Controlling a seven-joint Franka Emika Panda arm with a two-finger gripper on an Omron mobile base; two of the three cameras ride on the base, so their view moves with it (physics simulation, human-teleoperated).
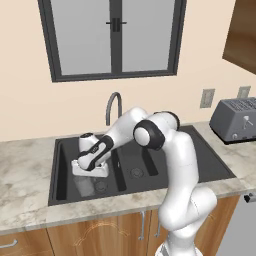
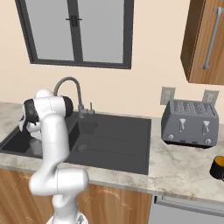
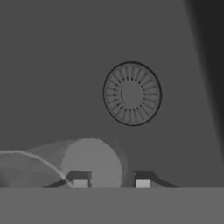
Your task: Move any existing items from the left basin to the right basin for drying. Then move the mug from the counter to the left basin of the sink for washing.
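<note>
In the left base view my arm reaches down into the wide left basin point(image 1: 62, 170), where my gripper point(image 1: 90, 176) hangs just above the clear glass point(image 1: 85, 187). The glass stands on the basin floor beside the round drain point(image 1: 102, 186). Seen from the hand view, my gripper point(image 3: 111, 180) is open. The glass point(image 3: 94, 162) lies low and to the left, its pale base partly behind the left fingertip point(image 3: 79, 179), and the drain point(image 3: 131, 94) is farther ahead. The narrow right basin point(image 1: 136, 170) holds nothing. The black mug point(image 2: 217, 167) with an orange inside sits on the counter point(image 2: 175, 168) at the far right.
A curved grey tap point(image 1: 114, 102) rises behind the divider between the basins. The ribbed drainboard point(image 1: 200, 160) lies right of the small bowl. A grey toaster point(image 2: 190, 122) stands on the counter by the wall, left of the mug. A window is above the sink.
</note>
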